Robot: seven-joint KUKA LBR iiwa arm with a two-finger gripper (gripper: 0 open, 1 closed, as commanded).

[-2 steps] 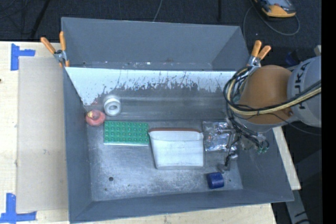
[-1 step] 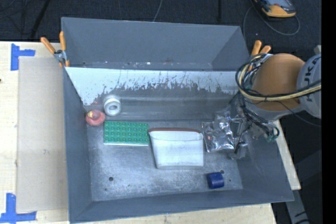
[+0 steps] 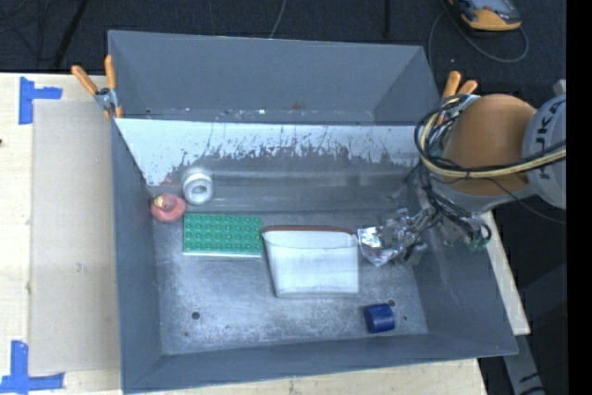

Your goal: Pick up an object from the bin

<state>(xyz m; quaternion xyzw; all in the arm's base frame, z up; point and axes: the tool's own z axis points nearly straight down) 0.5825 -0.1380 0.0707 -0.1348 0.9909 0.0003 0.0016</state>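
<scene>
Gripper (image 3: 396, 240), opening not discernible, sits low at right of bin (image 3: 139, 291) beside white box (image 3: 313, 261), over seemingly a crumpled silvery scrap (image 3: 372, 241): best centre on scrap, clear box, lift straight.

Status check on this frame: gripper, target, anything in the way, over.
Gripper low at right of bin, beside white box right edge. Hold unconfirmed. Nearby: small blue block in front, green studded plate left of box.

Rounded orange wrist cover (image 3: 495, 132), looped yellow-black cables (image 3: 431, 141), metallic jaws
</scene>
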